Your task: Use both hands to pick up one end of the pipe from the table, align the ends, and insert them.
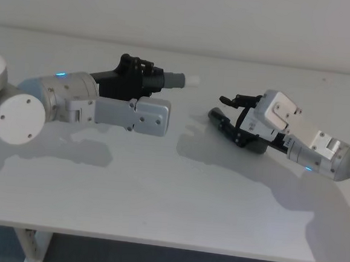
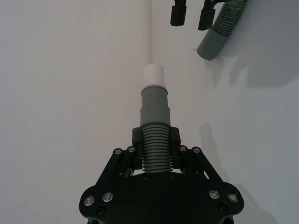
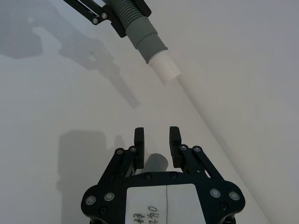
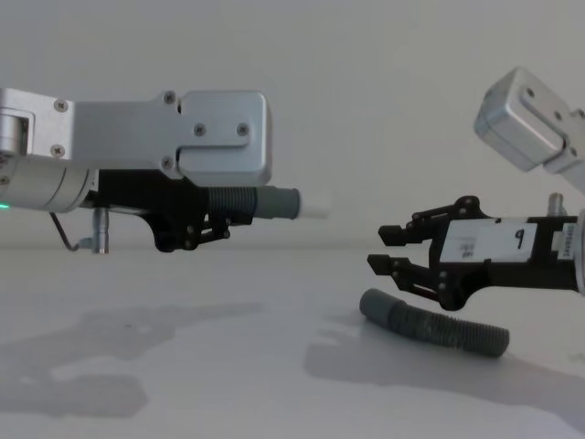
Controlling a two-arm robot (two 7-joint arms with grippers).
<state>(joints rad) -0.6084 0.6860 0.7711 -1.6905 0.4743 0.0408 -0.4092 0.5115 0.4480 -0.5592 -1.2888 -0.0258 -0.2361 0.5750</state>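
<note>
Grey short hose (image 4: 260, 203) pinched aloft by left gripper (image 2: 156, 136) fingers, white tip (image 4: 315, 207) facing right. Right gripper (image 4: 379, 247), fingers spread, hovers directly above long hose (image 4: 439, 332) lying on bench (image 4: 210, 375), lengthwise under it.

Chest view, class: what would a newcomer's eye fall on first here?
The left gripper, on the left, holds the short hose piece aloft, its white tip pointing toward the right gripper. That gripper hangs open above the long hose piece, which lies on the table at lower right.
</note>
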